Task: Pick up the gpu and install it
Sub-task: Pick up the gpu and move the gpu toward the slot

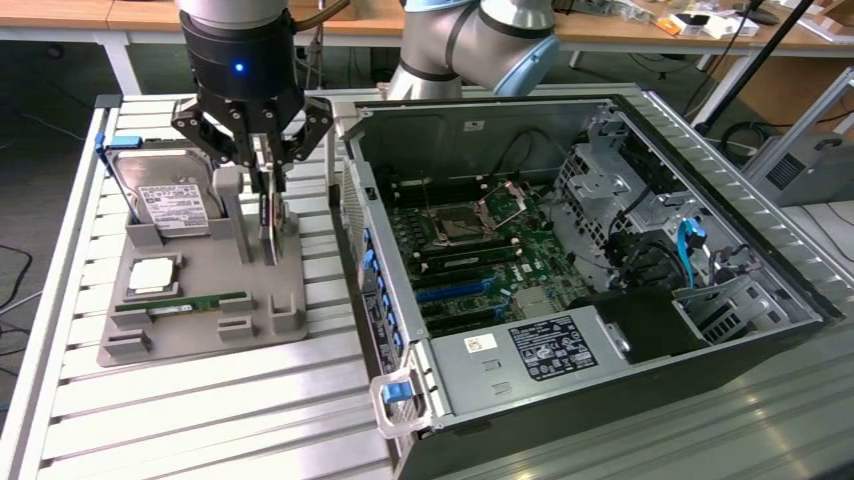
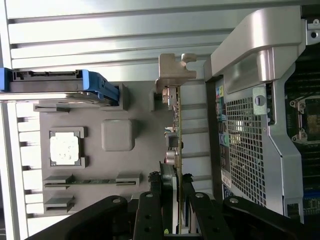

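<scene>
Your gpu (image 1: 274, 222) hangs in your gripper above the grey holder (image 1: 200, 330), just beside the hard drive (image 1: 167, 200) and between it and the open computer case (image 1: 534, 140). Treat it as a light, stiff, thin board that will not forgive twisting. The components on its faces look fragile, and the bare board edge gives you little to bear on. The sound place to hold it is across the two flat faces near the upper edge, clear of the silver end bracket (image 2: 172, 75). That is where your gripper (image 1: 268, 168) sits: the fingers (image 2: 167, 200) are drawn narrow, one on each face, pinching the card. The arm (image 1: 240, 50) hangs straight down over the holder, wrist vertical, jaws lined up with the card's plane. From the exterior view, the card's lower edge appears to hang clear of its slot.
</scene>
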`<state>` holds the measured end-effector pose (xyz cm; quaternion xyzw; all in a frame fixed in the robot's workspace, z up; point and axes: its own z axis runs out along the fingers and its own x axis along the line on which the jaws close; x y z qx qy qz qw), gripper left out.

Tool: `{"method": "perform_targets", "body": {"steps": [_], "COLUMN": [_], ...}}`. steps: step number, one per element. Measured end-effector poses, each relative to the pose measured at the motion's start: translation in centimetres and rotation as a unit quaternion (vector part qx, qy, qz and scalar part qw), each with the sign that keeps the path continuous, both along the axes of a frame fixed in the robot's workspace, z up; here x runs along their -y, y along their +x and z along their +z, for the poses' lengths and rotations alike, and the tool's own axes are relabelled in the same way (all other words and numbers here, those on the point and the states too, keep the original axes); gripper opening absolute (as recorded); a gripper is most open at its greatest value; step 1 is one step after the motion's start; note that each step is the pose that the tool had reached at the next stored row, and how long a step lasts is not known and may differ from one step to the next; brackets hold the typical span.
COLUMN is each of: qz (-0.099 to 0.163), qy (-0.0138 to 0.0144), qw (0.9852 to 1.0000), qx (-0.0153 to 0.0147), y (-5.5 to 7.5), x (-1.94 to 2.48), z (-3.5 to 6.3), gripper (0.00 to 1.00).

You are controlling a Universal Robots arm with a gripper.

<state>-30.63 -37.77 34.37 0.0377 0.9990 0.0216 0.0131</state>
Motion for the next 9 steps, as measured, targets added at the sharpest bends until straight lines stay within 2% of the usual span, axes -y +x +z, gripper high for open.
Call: {"method": "perform_targets", "body": {"steps": [9], "qz": [0.000], "qy": [0.0000], "qw": [1.0000], "qx": [0.0000], "y": [0.00], "x": [0.00], "z": [0.18], "gripper": [0.27]}}
